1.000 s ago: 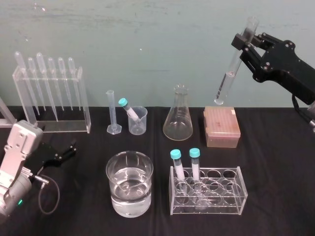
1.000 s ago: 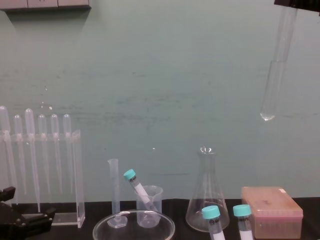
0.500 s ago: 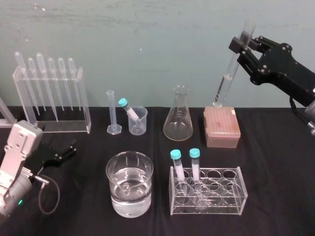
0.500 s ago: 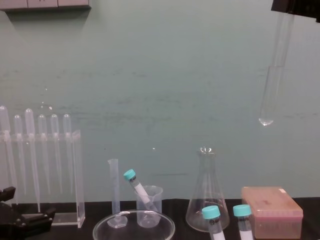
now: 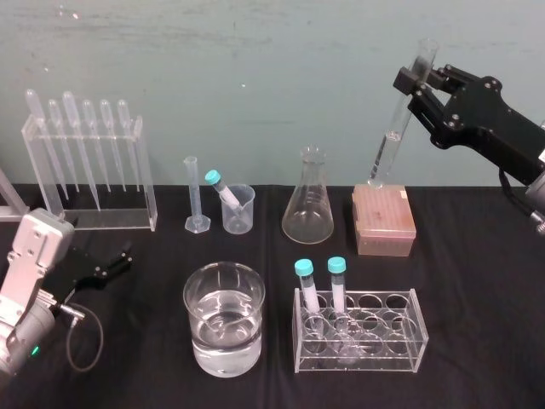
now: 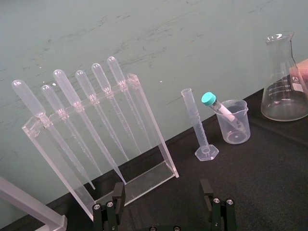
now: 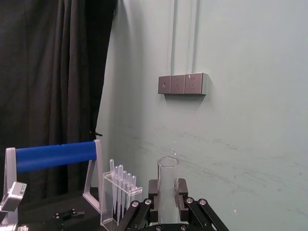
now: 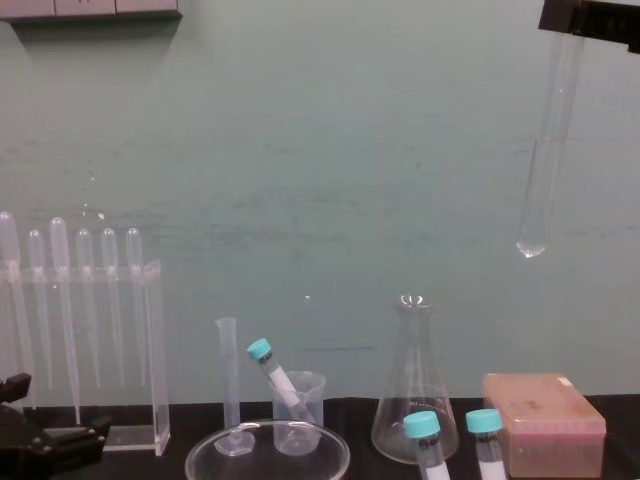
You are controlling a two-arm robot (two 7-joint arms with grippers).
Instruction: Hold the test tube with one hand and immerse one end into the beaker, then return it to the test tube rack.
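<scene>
Overhead at the far right, the right gripper point(image 5: 415, 81) is clamped on the upper part of the test tube point(image 5: 390, 141). The tube's long axis runs nearly upright, rim leaning right. Its rounded end hangs in the air over the salmon-pink lidded box, so the box lies almost straight down from it. The beaker point(image 5: 197, 336) sits nearer and well to the left. The left gripper point(image 5: 113, 262), fingers apart, lies parked at the near left.

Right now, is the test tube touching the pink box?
Apart. Chest view: the test tube, held by the right gripper, hangs above the pink box, wall visible between.
</scene>
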